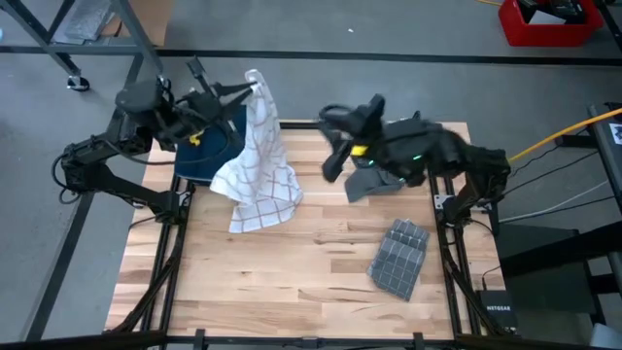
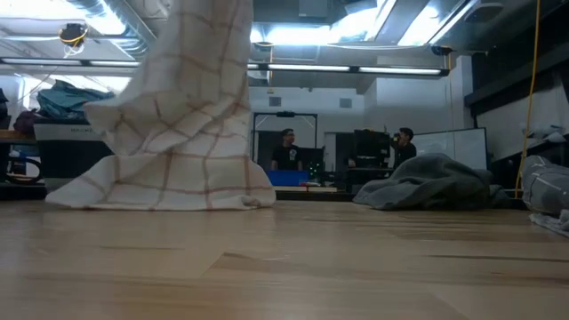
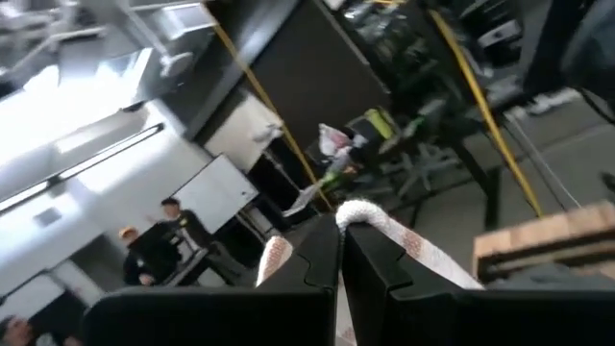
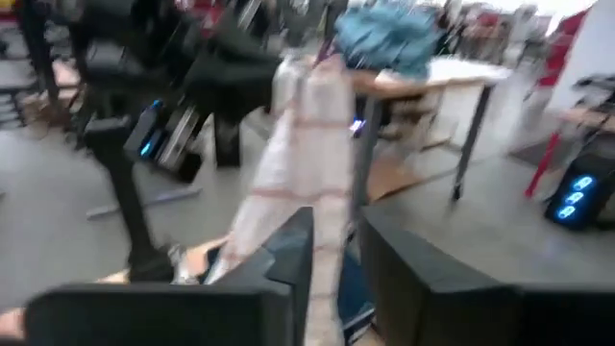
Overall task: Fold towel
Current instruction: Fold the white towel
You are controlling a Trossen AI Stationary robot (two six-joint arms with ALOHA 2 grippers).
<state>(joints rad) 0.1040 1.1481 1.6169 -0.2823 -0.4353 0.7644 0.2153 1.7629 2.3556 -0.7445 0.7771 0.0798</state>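
A white towel with a thin red check [image 1: 260,160] hangs from my left gripper [image 1: 249,92], which is shut on its upper end above the table's far left. The towel's lower end [image 1: 255,214] is bunched on the wooden table [image 1: 292,292]; the low view shows the towel [image 2: 178,133] draped down onto the boards. My right gripper [image 1: 328,160] is raised over the far middle of the table, to the right of the towel. It stands open [image 4: 336,269] with the towel beyond its fingertips, apart from them. My left gripper pinches the towel's upper end between its two fingers, and a rounded fold [image 3: 370,219] sticks out past the fingertips. The fingers come about level from the table's left side. The towel hangs slack below them, with its lower part resting on the table.
A folded grey cloth [image 1: 400,255] lies at the near right, another grey cloth [image 1: 374,183] lies under my right arm, and a dark blue bin [image 1: 209,146] sits at the far left. The near left boards are bare. People stand in the room beyond [image 2: 286,151].
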